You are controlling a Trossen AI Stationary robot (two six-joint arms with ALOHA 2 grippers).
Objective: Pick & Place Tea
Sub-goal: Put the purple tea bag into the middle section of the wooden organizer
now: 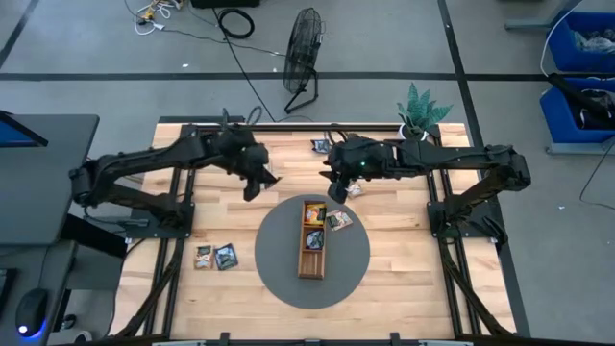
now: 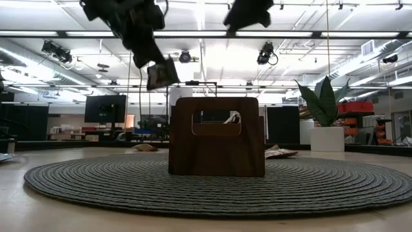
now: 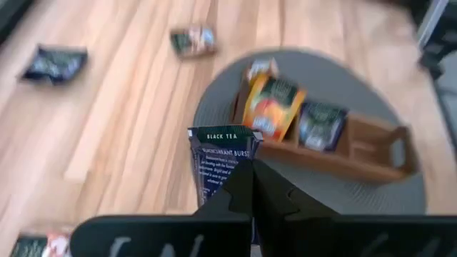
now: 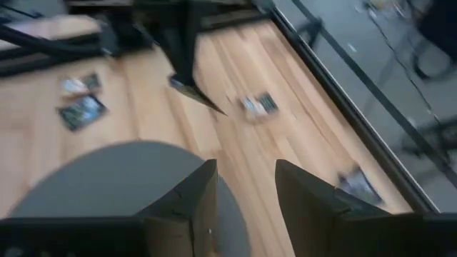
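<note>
Your left gripper (image 3: 251, 187) hangs above the bare wood, left of the round mat (image 1: 279, 274), pinching a dark blue sachet (image 3: 220, 158); it stands upright from the fingertips, long axis in line with the fingers. Your right gripper (image 4: 246, 187), spread and holding nothing, hovers beyond the wooden tray's (image 1: 312, 259) far end.

a dark blue tea sachet (image 3: 221, 158) hangs upright, pinched in the left pincer (image 3: 251, 187) above the table.
</note>
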